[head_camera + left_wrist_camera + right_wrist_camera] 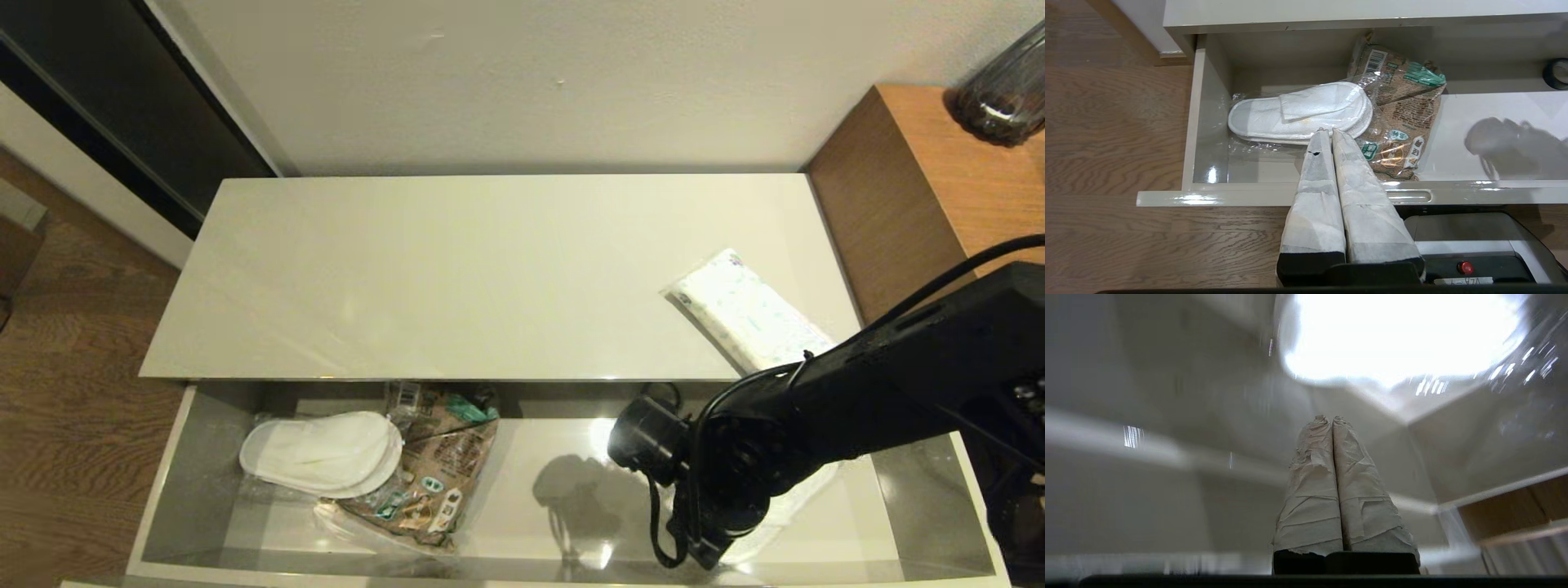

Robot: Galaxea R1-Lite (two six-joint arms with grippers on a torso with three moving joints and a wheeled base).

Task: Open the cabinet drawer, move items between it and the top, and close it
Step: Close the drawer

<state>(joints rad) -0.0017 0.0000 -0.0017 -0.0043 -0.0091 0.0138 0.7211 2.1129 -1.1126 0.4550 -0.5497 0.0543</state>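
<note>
The cabinet drawer stands pulled open below the cream top. At its left end lie the bagged white slippers. The small black tape roll sits near the drawer's back wall. A white tissue-like pack lies on the right part of the top. My right arm reaches down into the right half of the drawer, and its gripper is shut on nothing. In front of the drawer's front edge, my left gripper is shut and empty, its tips in line with the slippers.
A brown printed snack bag lies beside the slippers, partly under their bag. A brown wooden unit with a dark glass jar stands right of the cabinet. Something white shows under my right arm. Wooden floor lies to the left.
</note>
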